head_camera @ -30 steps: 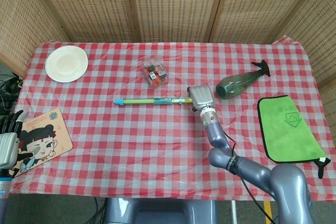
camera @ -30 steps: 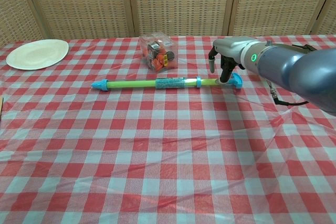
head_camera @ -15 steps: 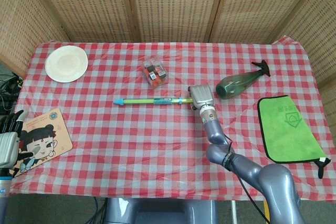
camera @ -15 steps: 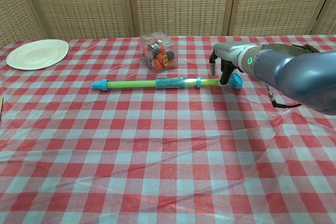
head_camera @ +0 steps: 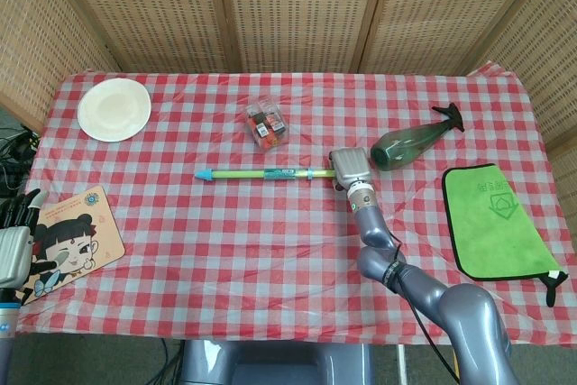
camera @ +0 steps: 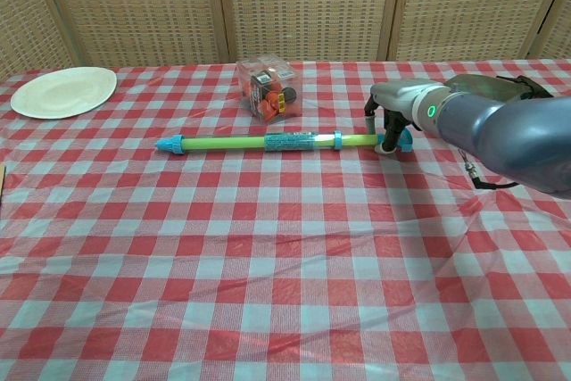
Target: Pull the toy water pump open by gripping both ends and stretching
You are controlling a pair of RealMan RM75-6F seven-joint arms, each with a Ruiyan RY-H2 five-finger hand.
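I had the toy water pump (camera: 268, 142) lying flat on the checked tablecloth (head_camera: 225, 241), its long green barrel running left to right across the middle of the table, blue nozzle tip pointing toward my left side. My right hand (camera: 390, 128) was down over the blue handle end (camera: 399, 137), fingers curled around it from above and touching the cloth; in the head view the back of the hand (head_camera: 351, 167) covered that end entirely, so I judged the grip from the chest view alone. My left hand (head_camera: 13, 245) hung off the near left corner of the table, well apart from the pump, fingers raised and holding nothing, next to the cartoon card (head_camera: 68, 239). Behind the pump stood a clear plastic box (camera: 267, 86) with small red and dark items inside. A white plate (head_camera: 114, 109) sat at the far left corner, a dark green bottle (head_camera: 410, 142) lay just beside my right hand, and a green cloth (head_camera: 494, 219) lay to the right.
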